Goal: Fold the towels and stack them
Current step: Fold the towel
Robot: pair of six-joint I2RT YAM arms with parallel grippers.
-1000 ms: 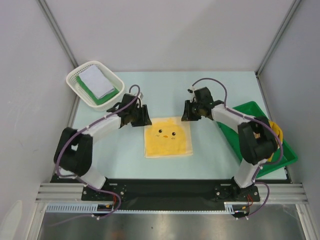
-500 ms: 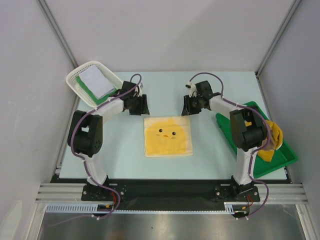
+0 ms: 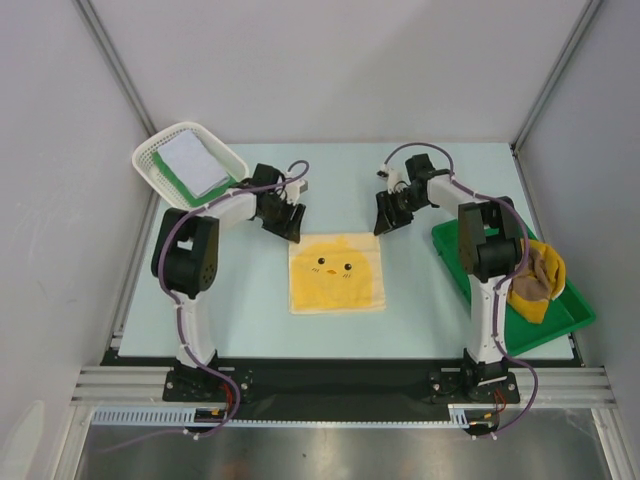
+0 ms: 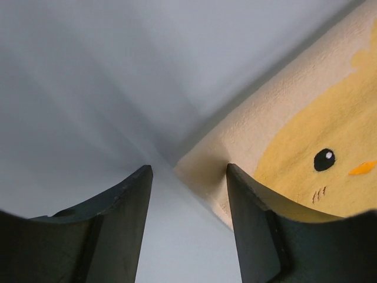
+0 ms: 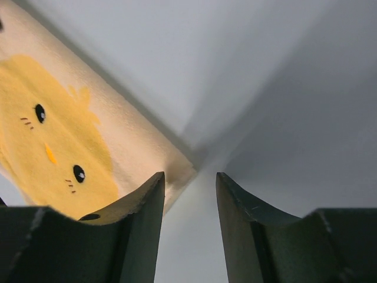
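Observation:
A yellow towel with a chick face (image 3: pixel 337 273) lies flat in the middle of the table. My left gripper (image 3: pixel 292 226) is open, low over the towel's far left corner (image 4: pixel 203 162); one finger stands over the cloth, the other over the table. My right gripper (image 3: pixel 385 222) is open at the far right corner (image 5: pixel 179 171) in the same way. Neither holds anything. A white basket (image 3: pixel 189 166) at the back left holds a folded white towel on a green one. A crumpled brown and yellow towel (image 3: pixel 535 280) lies in the green tray (image 3: pixel 560 325) at the right.
The white basket stands behind the left arm. The green tray stands close to the right arm. Grey enclosure walls stand on the left, back and right of the pale table (image 3: pixel 240 310).
Both arms have straightened and their grippers now sit lower at the towel's two far corners. The basket has not moved. More of the crumpled towel shows.

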